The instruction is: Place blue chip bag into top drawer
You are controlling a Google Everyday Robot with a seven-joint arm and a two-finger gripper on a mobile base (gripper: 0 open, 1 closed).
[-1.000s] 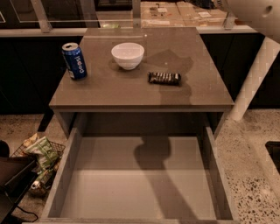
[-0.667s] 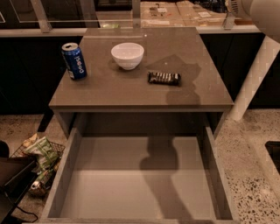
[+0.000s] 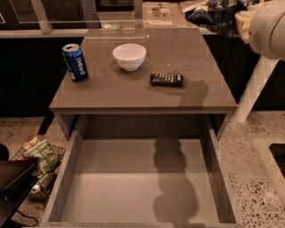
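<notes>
Navy foil — the blue chip bag shows past the surface's far right corner, against the pincer — grip impossible to tell. The top drawer stands open.

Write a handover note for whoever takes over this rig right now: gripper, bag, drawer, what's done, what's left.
Gripper: upper right, past the far right corner of the grey table, next to the bag.
Crumpled dark navy foil chip bag: up by the gripper, not in the drawer.
Wide shallow grey top drawer: pulled fully open, nothing inside.
Done: drawer open.
Left: bring the bag over the drawer, lower it in and let go.
</notes>
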